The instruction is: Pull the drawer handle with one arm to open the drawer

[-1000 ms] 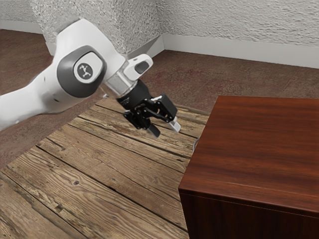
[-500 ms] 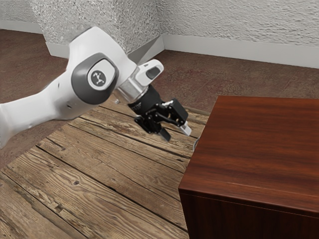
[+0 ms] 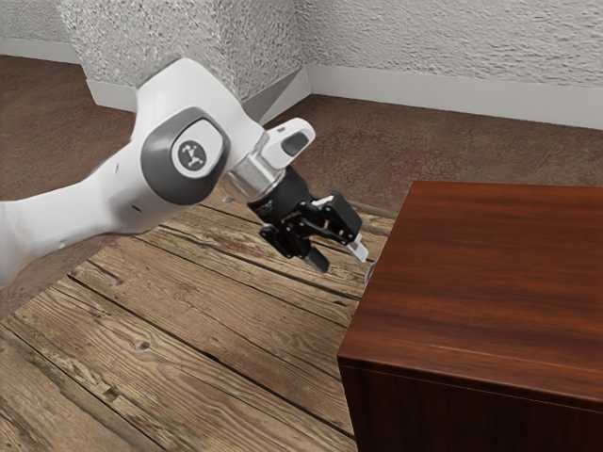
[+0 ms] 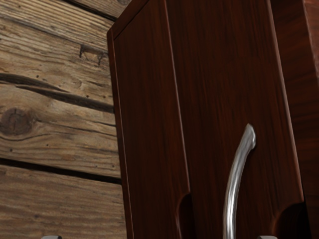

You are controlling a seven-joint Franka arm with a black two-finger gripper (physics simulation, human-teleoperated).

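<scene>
Hovering near the cabinet [image 3: 480, 282] front, fingers apart and holding nothing, the gripper [image 3: 337, 254] needed to straddle the handle [image 4: 238, 179] on the drawer [image 4: 219, 89] squarely, clamp mid-bar, then pull straight out.

So over the last second your arm [image 3: 141, 188] swings toward the exterior view's right and dips a touch, carrying your gripper [image 3: 339, 255] from out over the plank tabletop [image 3: 188, 320] to just beside the cabinet [image 3: 480, 282] front edge, close to the drawer handle [image 4: 237, 184] now.
</scene>
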